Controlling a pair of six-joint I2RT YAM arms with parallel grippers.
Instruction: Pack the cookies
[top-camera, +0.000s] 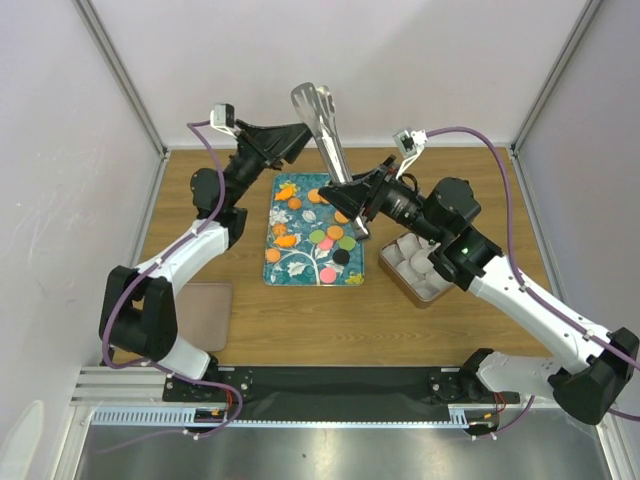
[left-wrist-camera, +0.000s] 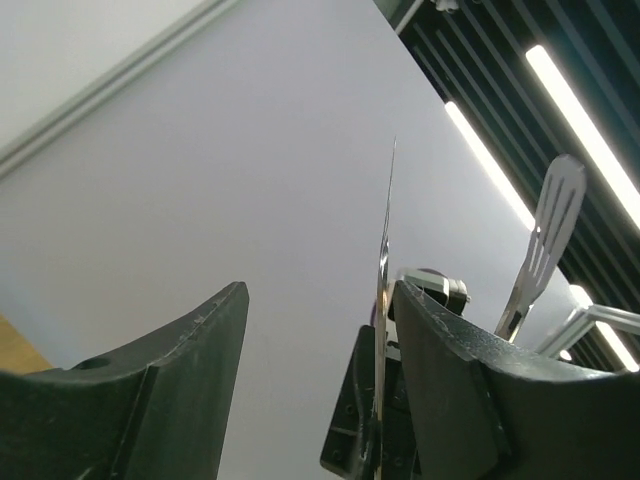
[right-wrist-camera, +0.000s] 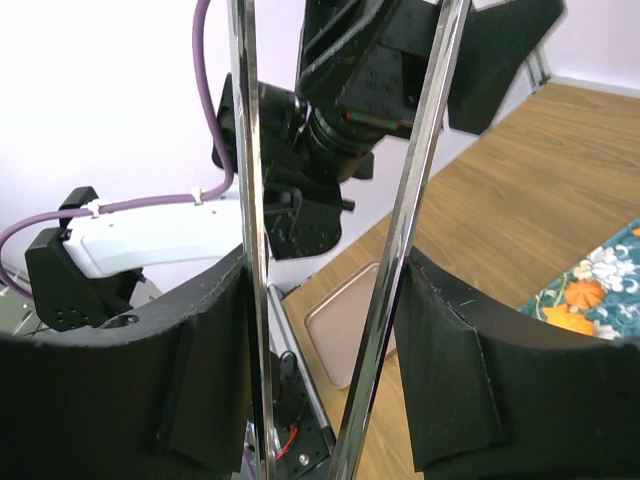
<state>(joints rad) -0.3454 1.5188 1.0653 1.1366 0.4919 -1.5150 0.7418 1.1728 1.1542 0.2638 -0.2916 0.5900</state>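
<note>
At the centre of the top view, the cookies (top-camera: 318, 237) lie scattered on the teal tray (top-camera: 305, 268), while just above it the right fingers (right-wrist-camera: 450, 380) pinch the upright metal tongs (top-camera: 322, 125) and the left fingers (left-wrist-camera: 170, 400) stand spread beside them.

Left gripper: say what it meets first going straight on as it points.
Likely the tongs: one metal arm stands edge-on just ahead, between the open fingers of the left gripper, though depth is unclear.
</note>
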